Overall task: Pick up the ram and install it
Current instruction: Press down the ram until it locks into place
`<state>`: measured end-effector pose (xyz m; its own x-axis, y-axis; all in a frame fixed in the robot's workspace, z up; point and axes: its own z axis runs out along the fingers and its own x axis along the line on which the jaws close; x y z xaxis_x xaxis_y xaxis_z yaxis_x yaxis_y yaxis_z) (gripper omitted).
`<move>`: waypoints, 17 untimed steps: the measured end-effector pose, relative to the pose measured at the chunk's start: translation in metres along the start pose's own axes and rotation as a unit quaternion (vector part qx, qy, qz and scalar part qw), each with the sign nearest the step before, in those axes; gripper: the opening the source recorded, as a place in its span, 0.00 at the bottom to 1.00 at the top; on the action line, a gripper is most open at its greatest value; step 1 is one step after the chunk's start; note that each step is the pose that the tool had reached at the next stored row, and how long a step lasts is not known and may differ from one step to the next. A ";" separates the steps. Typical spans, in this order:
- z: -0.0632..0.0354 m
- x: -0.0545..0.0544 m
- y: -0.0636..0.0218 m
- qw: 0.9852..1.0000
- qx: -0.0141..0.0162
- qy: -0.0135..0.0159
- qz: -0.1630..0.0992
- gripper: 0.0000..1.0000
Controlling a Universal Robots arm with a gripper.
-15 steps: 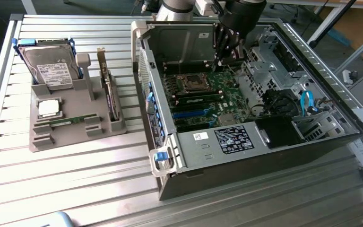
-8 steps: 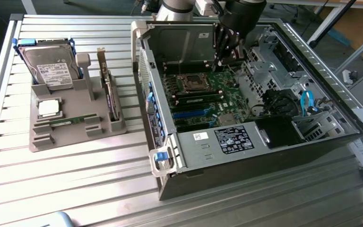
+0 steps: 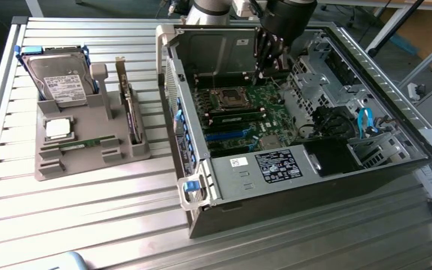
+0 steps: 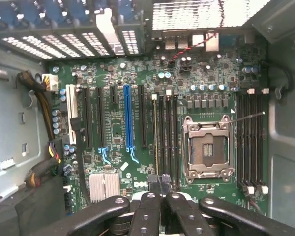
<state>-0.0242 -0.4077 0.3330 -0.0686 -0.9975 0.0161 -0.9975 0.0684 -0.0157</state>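
The ram, a thin narrow green stick, is lying flat in a groove of the grey moulded tray, at the exterior view's left and well apart from my gripper. Just beside it a square silver processor chip is sitting in its recess, behind that a metal hard drive is leaning in blue rails, and a dark expansion card is standing upright on edge.

The tray and the open steel computer case are resting on a ribbed aluminium table.

I am holding my gripper above the green motherboard, its black jointed fingers clenched with the tips meeting. Nothing is pinched there.

The wrist view is giving me the board close up: 1 long blue slot, a hinged metal processor socket, a finned silver heatsink, and a pale-edged strip standing in 1 black memory slot, possibly another stick. The exterior view is showing the tray and its parts.
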 end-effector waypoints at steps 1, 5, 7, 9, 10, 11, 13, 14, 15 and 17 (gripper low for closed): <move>0.0000 0.000 0.0000 1.000 0.000 0.000 0.007 0.11; 0.0000 0.000 0.0000 0.999 -0.001 0.001 0.037 0.11; 0.0000 0.000 0.0000 0.999 -0.001 0.001 0.052 0.11; 0.0000 0.000 0.0000 0.998 -0.001 0.001 0.067 0.11; 0.0000 0.000 0.0000 0.997 -0.001 0.001 0.074 0.11; 0.0000 0.000 0.0000 0.997 -0.001 0.001 0.081 0.11; 0.0000 0.000 0.0000 0.995 -0.002 0.001 0.095 0.11; 0.0000 0.000 0.0000 0.995 -0.002 0.002 0.102 0.11; 0.0000 0.000 0.0000 0.994 -0.002 0.002 0.108 0.11; 0.0000 0.000 0.0000 0.992 -0.002 0.002 0.123 0.11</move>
<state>-0.0242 -0.4077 0.3331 -0.3093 -0.9508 0.0161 -0.9509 0.3090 -0.0157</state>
